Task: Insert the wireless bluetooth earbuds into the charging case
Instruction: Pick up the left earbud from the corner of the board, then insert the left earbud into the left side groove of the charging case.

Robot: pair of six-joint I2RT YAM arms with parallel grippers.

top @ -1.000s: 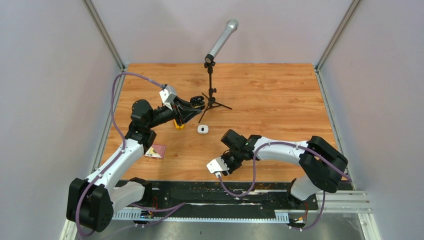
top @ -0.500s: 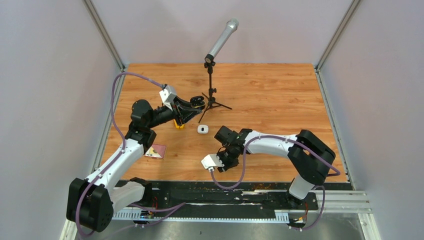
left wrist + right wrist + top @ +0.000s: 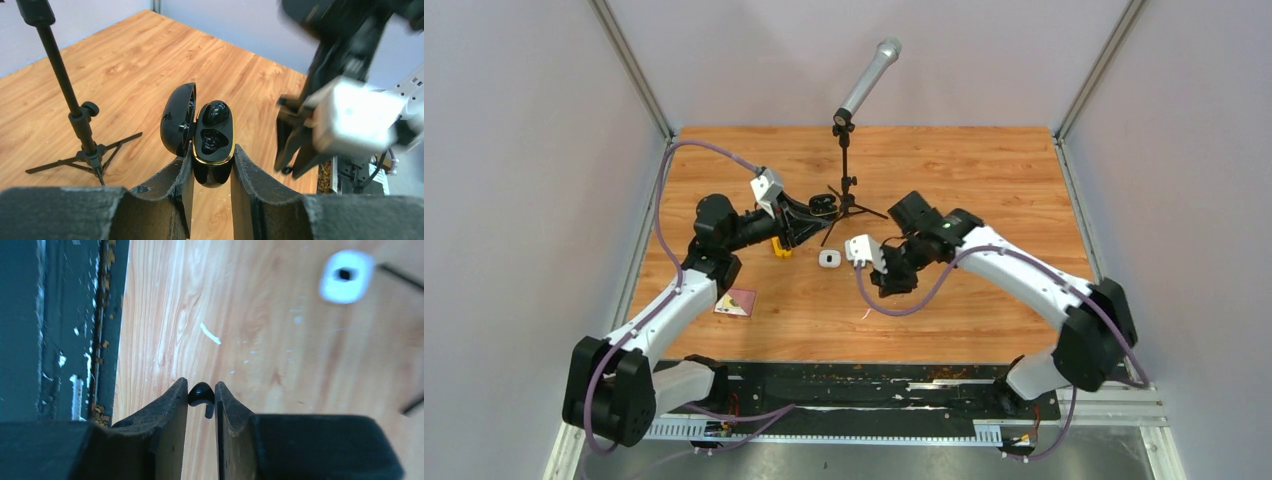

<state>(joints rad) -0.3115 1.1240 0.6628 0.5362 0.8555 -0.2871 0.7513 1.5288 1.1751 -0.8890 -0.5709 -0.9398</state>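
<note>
My left gripper (image 3: 212, 150) is shut on the black charging case (image 3: 213, 165), held up above the table (image 3: 984, 180). The case's lid (image 3: 177, 120) is swung open to the left. A glossy black earbud (image 3: 216, 113) sits in the far socket, and the near socket (image 3: 212, 140) looks hollow. My right gripper (image 3: 201, 385) is shut on a small black earbud (image 3: 201, 393), pinched at the fingertips. In the top view the right gripper (image 3: 892, 278) hangs just right of the left gripper (image 3: 822, 205) and apart from the case. A white fleck (image 3: 210, 333) lies on the wood.
A white charging case (image 3: 828, 259) lies on the table between the two grippers. A microphone on a tripod stand (image 3: 848, 170) rises behind the left gripper. A yellow object (image 3: 780, 247) and a small card (image 3: 737, 301) lie by the left arm.
My right arm has swung from near the table's front edge up to the middle, towards the held case, carrying the black earbud. The left arm has barely shifted.
</note>
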